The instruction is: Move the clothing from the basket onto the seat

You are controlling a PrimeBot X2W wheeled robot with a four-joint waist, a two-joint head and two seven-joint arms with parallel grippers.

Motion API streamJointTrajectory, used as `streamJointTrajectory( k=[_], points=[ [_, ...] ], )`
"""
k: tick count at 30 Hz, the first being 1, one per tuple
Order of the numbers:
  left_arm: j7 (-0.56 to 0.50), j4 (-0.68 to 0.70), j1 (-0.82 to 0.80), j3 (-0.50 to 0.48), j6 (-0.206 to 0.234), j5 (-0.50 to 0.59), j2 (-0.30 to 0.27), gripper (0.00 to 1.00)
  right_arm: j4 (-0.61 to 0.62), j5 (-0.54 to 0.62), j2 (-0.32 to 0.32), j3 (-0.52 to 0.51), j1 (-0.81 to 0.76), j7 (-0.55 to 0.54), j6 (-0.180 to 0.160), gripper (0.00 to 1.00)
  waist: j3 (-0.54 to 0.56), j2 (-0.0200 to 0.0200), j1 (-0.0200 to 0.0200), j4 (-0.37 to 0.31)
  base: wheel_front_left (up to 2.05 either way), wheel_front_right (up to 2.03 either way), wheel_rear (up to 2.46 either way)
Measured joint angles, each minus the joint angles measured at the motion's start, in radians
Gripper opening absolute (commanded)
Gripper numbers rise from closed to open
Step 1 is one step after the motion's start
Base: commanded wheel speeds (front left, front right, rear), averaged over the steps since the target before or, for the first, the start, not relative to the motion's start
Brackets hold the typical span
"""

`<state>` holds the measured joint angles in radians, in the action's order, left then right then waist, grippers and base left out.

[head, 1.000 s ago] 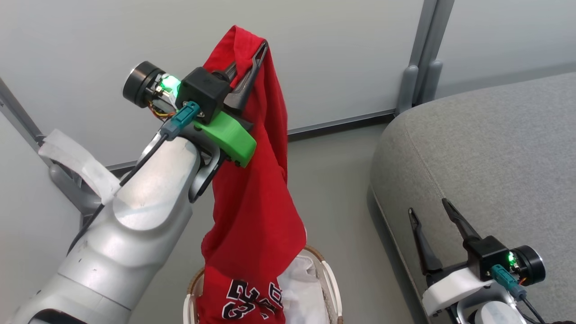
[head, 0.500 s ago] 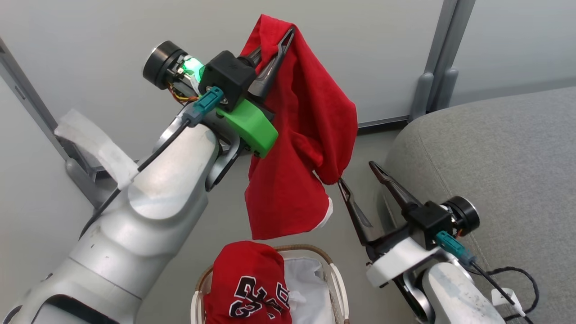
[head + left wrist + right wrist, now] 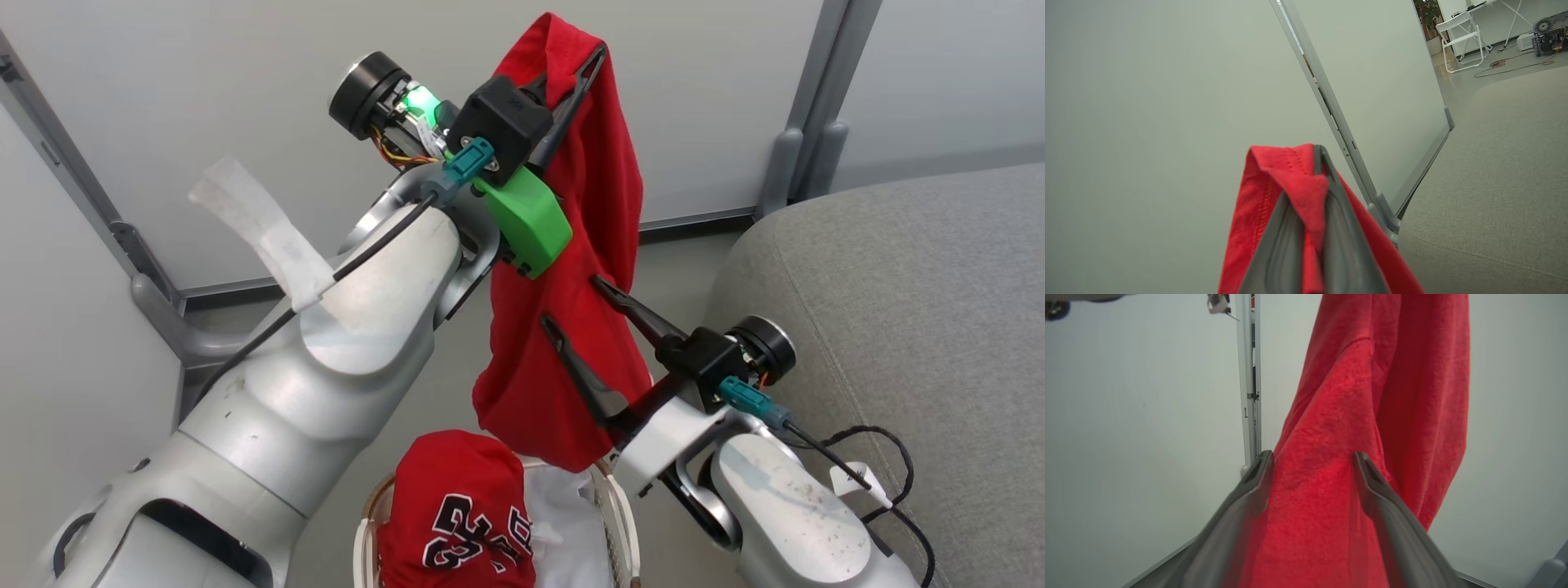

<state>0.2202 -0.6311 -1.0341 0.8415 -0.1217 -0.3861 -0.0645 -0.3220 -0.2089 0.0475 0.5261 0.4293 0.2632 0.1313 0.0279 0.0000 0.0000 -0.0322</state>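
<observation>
Since half a second ago the right gripper (image 3: 570, 299) has swung away from the seat (image 3: 898, 286) and in over the plain garment (image 3: 571, 367). The garment's loose fold, which flared toward the seat then, now hangs straight down. It hangs high over the basket (image 3: 624, 523), its lower edge just above the rim on the seat side, clear of the jersey (image 3: 457, 523). The jersey lies bunched in the basket, lettering up, on the side away from the seat, with some white cloth (image 3: 563, 498) showing next to it.

The left gripper (image 3: 589, 61), well above the basket, is pinched tight on the garment's top edge. The left wrist view shows a red fold squeezed between its two closed fingers (image 3: 1343, 228). The right gripper is spread wide, above the basket and lower than the left one, its two fingers lying across the hanging cloth. The right wrist view has red cloth in the gap between them; whether they touch it I cannot tell. It grips nothing.

The basket stands on a grey floor (image 3: 682, 253), with the seat close beside it. Pale grey panels (image 3: 204, 98) on grey posts (image 3: 804, 155) stand beyond the basket. Far past it in the left wrist view is a white chair (image 3: 1461, 36). A strip of tape (image 3: 261, 229) sticks up from the left forearm.
</observation>
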Motion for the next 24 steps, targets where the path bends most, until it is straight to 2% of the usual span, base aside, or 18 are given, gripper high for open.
streamJointTrajectory(
  k=[12, 13, 15, 16, 24],
  points=[
    [-0.017, 0.1, -0.013, 0.099, 0.028, -0.108, 0.014, 0.0, -0.181, 0.107, 0.001, -0.1, 0.076, 0.0, 0.0, 1.0, 0.0, 0.0, 0.0, 0.062, 0.0, 0.0, 0.0],
    [-0.017, 0.108, -0.014, 0.106, 0.034, -0.114, 0.014, 0.0, -0.197, 0.112, 0.001, -0.103, 0.082, 0.0, 0.0, 0.44, -0.001, 0.0, 0.0, 0.067, 0.0, 0.0, 0.0],
    [-0.017, 0.119, -0.019, 0.117, 0.041, -0.126, 0.014, 0.0, -0.222, 0.115, 0.001, -0.113, 0.097, 0.0, 0.0, 0.17, -0.003, 0.0, 0.0, 0.073, 0.0, 0.0, 0.0],
    [-0.017, 0.124, -0.019, 0.122, 0.044, -0.133, 0.014, 0.0, -0.23, 0.117, 0.001, -0.117, 0.104, 0.0, 0.0, 0.0, -0.004, 0.0, 0.0, 0.075, 0.0, 0.0, 0.0],
    [-0.003, 0.105, -0.016, 0.123, 0.065, -0.162, 0.011, 0.0, -0.245, 0.11, 0.001, -0.136, 0.124, 0.0, 0.0, 0.0, -0.015, 0.0, 0.0, 0.071, 0.0, 0.0, 0.0]
  ],
)
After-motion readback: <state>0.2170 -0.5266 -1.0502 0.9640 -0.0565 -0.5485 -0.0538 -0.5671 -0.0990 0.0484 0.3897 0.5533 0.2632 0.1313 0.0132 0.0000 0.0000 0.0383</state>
